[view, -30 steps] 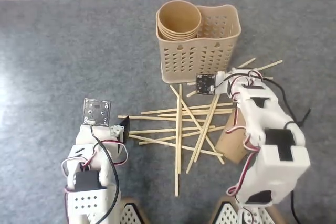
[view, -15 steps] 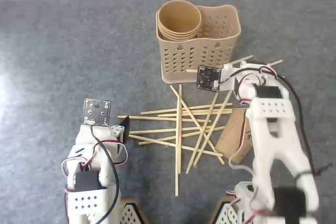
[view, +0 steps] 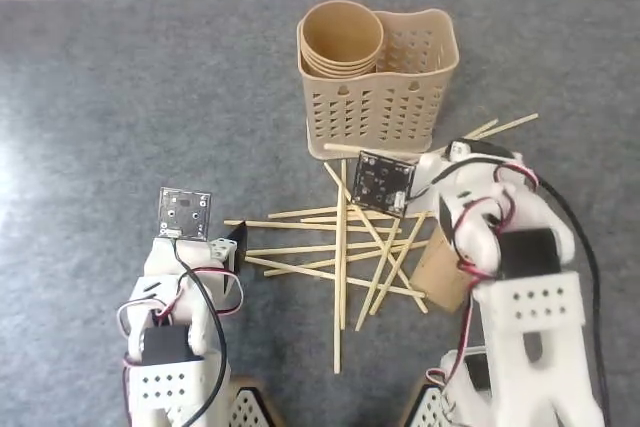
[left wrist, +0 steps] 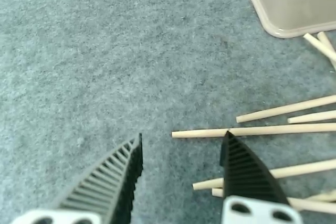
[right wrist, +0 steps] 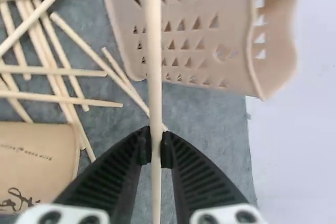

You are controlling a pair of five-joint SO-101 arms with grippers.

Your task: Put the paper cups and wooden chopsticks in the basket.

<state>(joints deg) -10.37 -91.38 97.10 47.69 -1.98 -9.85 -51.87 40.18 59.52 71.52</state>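
Right wrist view, chopstick (right wrist: 154,51) lengthwise across basket (right wrist: 210,40) front

Right hand (right wrist: 155,148) swung left, carrying chopstick (right wrist: 153,51) across basket (view: 380,107) front.

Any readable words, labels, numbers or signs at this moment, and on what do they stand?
On the brown paper cup lying on its side: a line of small dark print with a scribbled mark under it, too small and blurred to read.
On the beige perforated plastic basket: no text.
On the thin wooden chopstick in the right gripper: no marking.
On the black circuit boards at the wrists: nothing legible.
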